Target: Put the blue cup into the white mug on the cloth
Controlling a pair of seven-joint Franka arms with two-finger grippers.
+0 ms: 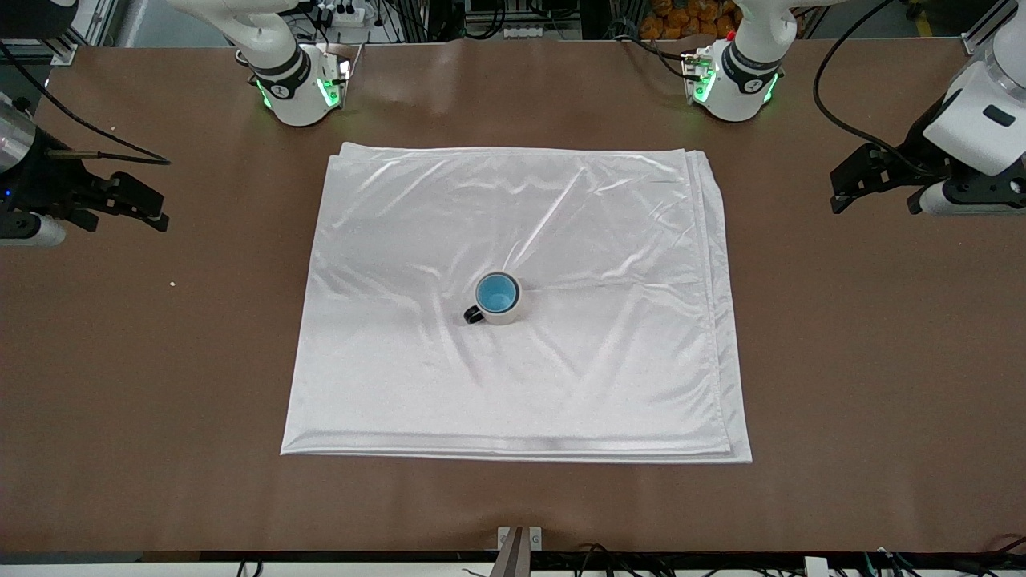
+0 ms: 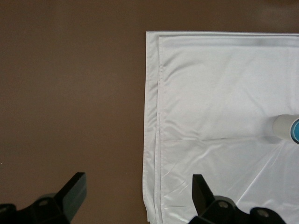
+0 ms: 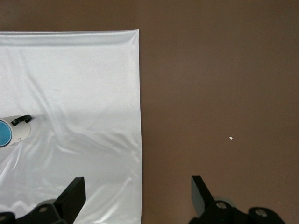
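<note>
**Blue cup nested in white mug, mid-cloth, both arms parked wide**

Nearest the front camera: cloth (image 1: 513,377) front edge, folded layers showing along it and along the edge toward the left arm's end. Shiny white, lightly wrinkled, lies flat on the brown table (image 1: 882,361).

Blue cup (image 1: 496,293) sits inside the white mug (image 1: 508,314), bright blue interior visible from above, rim about level with the mug's rim. Mug stands upright on the cloth, roughly mid-cloth, black loop handle pointing toward the right arm's end and slightly toward the front camera. Creases in the cloth radiate out from the mug.

Left gripper (image 1: 874,188) hangs over bare table at the left arm's end, well apart from the mug, fingers spread and holding nothing. Left wrist view: fingers (image 2: 202,191) apart over the cloth's layered edge, mug (image 2: 282,127) partly in view at the frame edge.

Right gripper (image 1: 136,204) hangs over bare table at the right arm's end, fingers spread, nothing in them. Right wrist view: fingers (image 3: 200,192) apart, cloth edge between them, mug (image 3: 18,131) partly in view, small pale speck (image 3: 231,138) on the table.
</note>
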